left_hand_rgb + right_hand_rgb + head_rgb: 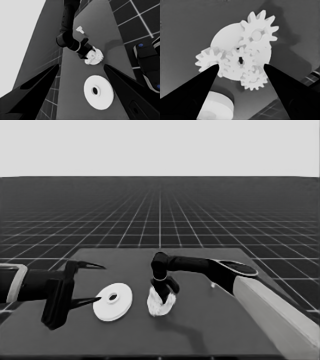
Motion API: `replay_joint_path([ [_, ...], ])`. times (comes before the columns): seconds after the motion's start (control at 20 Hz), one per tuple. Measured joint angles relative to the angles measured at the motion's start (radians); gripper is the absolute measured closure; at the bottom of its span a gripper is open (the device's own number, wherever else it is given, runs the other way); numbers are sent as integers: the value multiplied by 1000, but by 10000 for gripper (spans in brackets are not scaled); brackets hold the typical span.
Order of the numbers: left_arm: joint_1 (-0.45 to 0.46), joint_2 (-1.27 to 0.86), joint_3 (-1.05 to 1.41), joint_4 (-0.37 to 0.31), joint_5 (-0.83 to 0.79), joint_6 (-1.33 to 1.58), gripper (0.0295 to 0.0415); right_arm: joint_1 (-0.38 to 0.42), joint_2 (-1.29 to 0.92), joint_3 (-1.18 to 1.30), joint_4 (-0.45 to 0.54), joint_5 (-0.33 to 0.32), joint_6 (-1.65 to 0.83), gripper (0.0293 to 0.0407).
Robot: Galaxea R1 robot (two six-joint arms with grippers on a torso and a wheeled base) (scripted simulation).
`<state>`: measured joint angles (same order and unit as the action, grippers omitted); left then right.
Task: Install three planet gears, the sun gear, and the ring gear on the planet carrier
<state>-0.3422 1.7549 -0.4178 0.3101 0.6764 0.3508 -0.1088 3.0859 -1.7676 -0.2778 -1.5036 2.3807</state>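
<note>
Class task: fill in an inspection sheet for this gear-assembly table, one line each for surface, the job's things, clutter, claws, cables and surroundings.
Surface: dark flat table, seen in the head view.
Job's things: four small white toothed gears meshed on the smaller white round part; the larger white round part with a centre hole lies apart, uninstalled.
Clutter: thin white piece beyond the assembly.
Claws: right claw directly over the gears, fingers open either side of them; left claw parked at the table's left end, open, beside the larger part.
Cables: nothing seen.
Surroundings: gridded floor, pale band above the horizon, dark machinery with blue lights.
</note>
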Motion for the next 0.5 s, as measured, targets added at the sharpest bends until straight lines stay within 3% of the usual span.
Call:
replay_joint_path([
  [0.1, 0, 0, 0, 0, 0, 0, 326, 0, 0, 0, 0, 0, 0, 315],
  [0.15, 0, 0, 0, 0, 0, 0, 326, 49, -9, 38, 44, -26, -393, 307],
  [0.25, 0, 0, 0, 0, 0, 0, 326, 109, -13, 65, 89, -38, -788, 312],
  [0.5, 0, 0, 0, 0, 0, 0, 326, 136, -16, 72, 115, -37, -987, 315],
])
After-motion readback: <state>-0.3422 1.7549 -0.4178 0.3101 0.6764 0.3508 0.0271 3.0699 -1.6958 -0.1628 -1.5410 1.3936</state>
